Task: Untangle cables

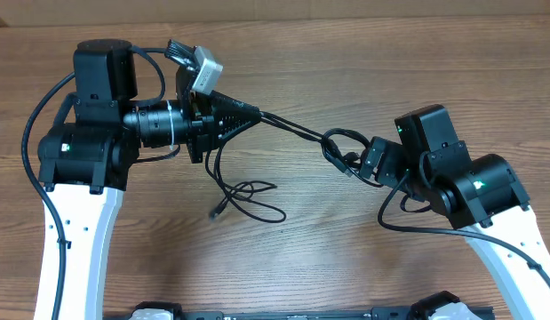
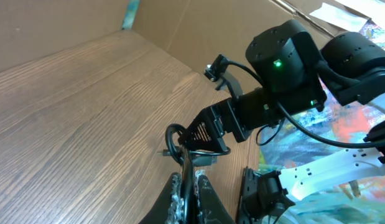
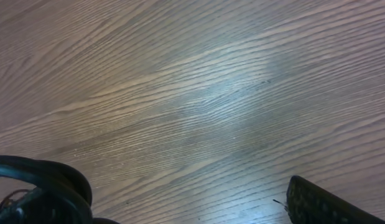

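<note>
Little looks done: the left gripper [image 1: 254, 114] pinches the cables [image 1: 292, 127], which run, still knotted, to the spread-open right gripper [image 1: 353, 160]

Our left gripper [image 1: 248, 116] reaches rightward, clamped tight on the cables [image 1: 297, 129]; our right gripper [image 1: 353, 160] faces it (jaws spread wide), both arms angled inward.

No legible text; white markings on black label [image 2: 203, 132] unreadable.
</note>
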Motion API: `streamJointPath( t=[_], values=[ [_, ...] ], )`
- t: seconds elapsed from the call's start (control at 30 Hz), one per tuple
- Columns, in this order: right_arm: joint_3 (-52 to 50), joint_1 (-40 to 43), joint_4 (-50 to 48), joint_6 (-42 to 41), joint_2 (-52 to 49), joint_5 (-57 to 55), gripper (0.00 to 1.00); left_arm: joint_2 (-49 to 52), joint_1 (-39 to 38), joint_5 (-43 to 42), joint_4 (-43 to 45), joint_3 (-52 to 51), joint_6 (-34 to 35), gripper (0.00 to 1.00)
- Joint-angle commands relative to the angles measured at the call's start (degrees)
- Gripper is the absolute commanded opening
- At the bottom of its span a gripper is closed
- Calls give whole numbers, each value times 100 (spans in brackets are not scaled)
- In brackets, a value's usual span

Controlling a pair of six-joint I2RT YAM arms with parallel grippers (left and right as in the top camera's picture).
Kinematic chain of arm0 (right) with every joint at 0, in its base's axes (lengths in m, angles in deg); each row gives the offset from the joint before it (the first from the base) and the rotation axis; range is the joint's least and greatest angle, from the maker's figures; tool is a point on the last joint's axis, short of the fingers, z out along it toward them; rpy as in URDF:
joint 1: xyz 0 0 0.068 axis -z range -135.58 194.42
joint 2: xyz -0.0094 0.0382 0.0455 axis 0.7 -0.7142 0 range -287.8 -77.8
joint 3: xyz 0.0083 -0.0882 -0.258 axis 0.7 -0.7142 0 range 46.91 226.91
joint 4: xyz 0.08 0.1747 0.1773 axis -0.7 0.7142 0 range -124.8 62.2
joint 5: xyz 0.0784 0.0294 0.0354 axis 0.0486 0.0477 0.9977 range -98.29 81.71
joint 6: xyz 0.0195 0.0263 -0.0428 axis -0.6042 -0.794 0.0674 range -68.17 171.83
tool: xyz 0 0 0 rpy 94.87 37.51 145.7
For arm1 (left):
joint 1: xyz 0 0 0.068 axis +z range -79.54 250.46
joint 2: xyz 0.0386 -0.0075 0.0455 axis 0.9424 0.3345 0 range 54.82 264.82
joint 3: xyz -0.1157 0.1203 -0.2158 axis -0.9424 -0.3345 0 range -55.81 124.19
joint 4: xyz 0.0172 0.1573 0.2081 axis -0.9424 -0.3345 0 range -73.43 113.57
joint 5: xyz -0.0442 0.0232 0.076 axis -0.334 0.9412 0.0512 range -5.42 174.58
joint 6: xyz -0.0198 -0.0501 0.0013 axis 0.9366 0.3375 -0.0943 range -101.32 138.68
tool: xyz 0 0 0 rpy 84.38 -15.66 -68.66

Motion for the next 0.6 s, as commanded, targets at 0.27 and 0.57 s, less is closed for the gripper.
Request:
streamJointPath(
  t=[0.27, 0.57],
  values=[
    [-107, 160, -925, 3206, -85, 3333, 100, -214, 203, 1504, -1241, 131, -837, 4],
    [-107, 160, -920, 3641, -85, 3512, 100, -214, -52, 1443, -1762, 131, -2413, 4]
  ],
)
